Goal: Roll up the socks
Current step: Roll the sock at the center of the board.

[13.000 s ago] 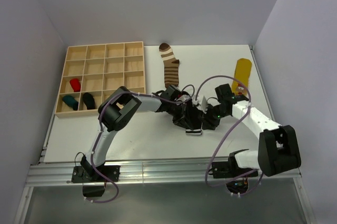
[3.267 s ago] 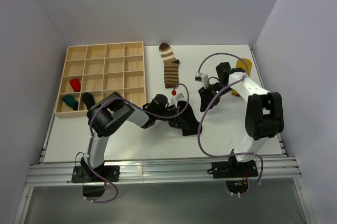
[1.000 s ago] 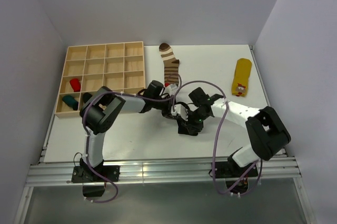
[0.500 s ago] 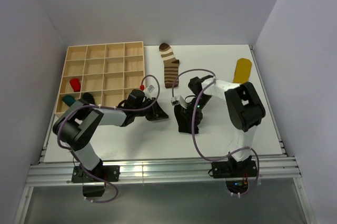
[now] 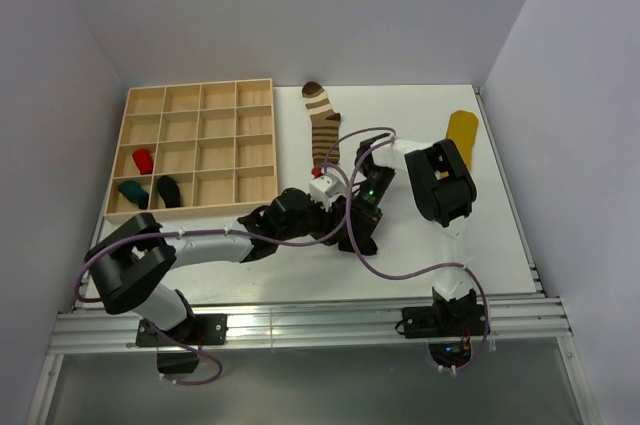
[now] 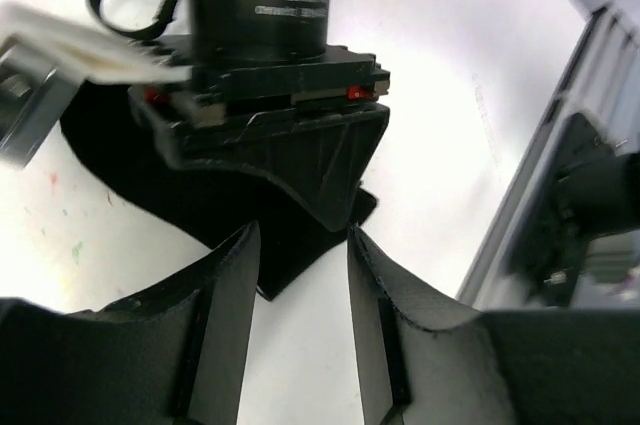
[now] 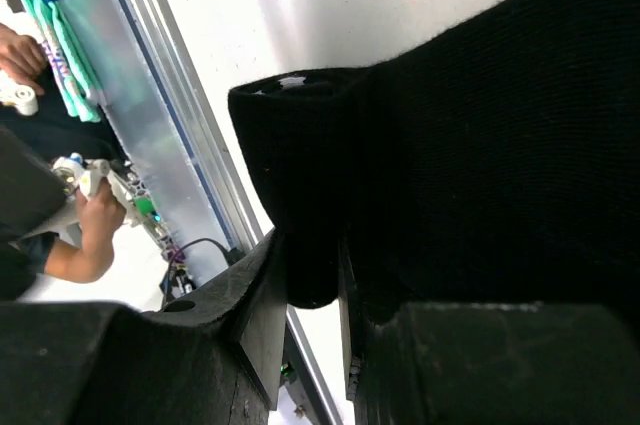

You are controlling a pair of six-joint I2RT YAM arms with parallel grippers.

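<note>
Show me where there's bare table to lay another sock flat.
Bare table runs along the back between the striped sock and the yellow sock, and at the near right corner beyond the black sock. The middle is crowded: left gripper and right gripper meet at that sock, and the left arm crosses the strip before the tray.

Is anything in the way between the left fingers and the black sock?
Partly. The right gripper, clamped on the black sock, sits on top of it, right in front of the left gripper and its open fingers. Only the sock's near corner lies bare between them.
</note>
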